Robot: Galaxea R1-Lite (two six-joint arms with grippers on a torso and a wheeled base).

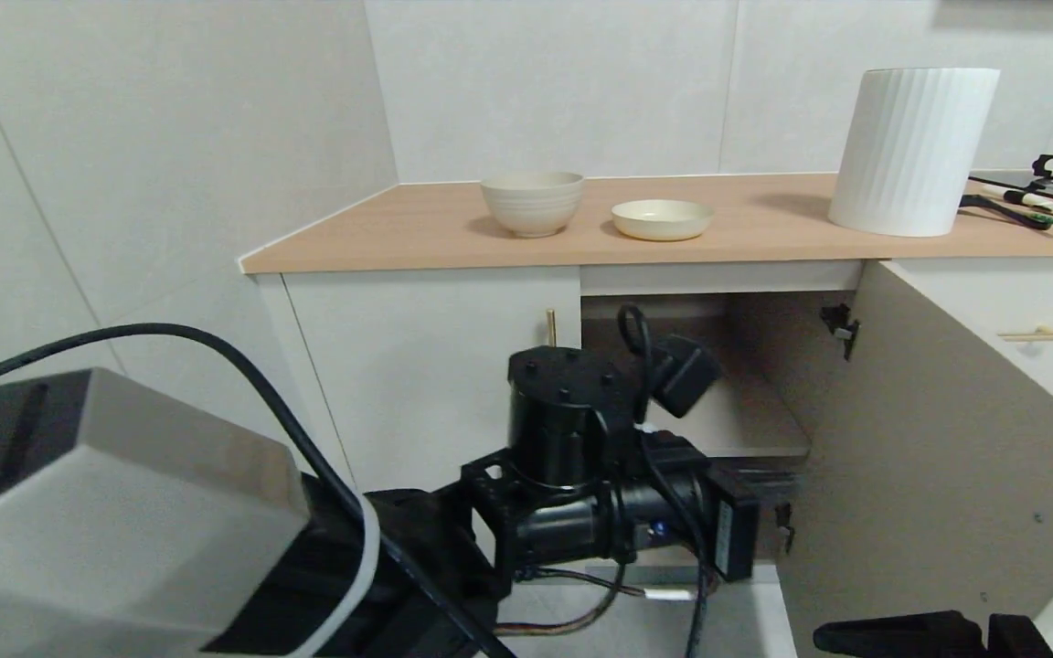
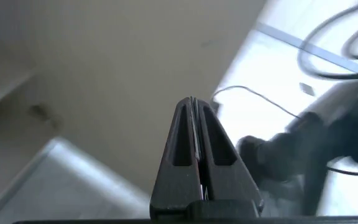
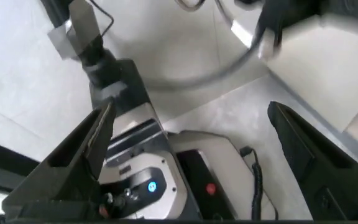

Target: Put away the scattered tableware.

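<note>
Countertop (image 1: 417, 228) over the open cabinet (image 1: 746, 411) holds the bowl (image 1: 532, 203) and shallow dish (image 1: 662, 219), both well above and beyond the left gripper (image 2: 192, 106), which is clamped on nothing, while the right gripper (image 3: 188, 118) is spread wide; both pieces are probably light, rigid, slick and chippable, so pinch the rim.

A cream bowl (image 1: 532, 203) and a shallow dish (image 1: 662, 219) are sitting near each other on the wooden countertop (image 1: 380, 233), with a white ribbed container (image 1: 912, 151) standing farther right. Below, the cabinet door (image 1: 929, 439) is hanging open, and the left arm (image 1: 581, 439) is hovering before the opening.
</note>
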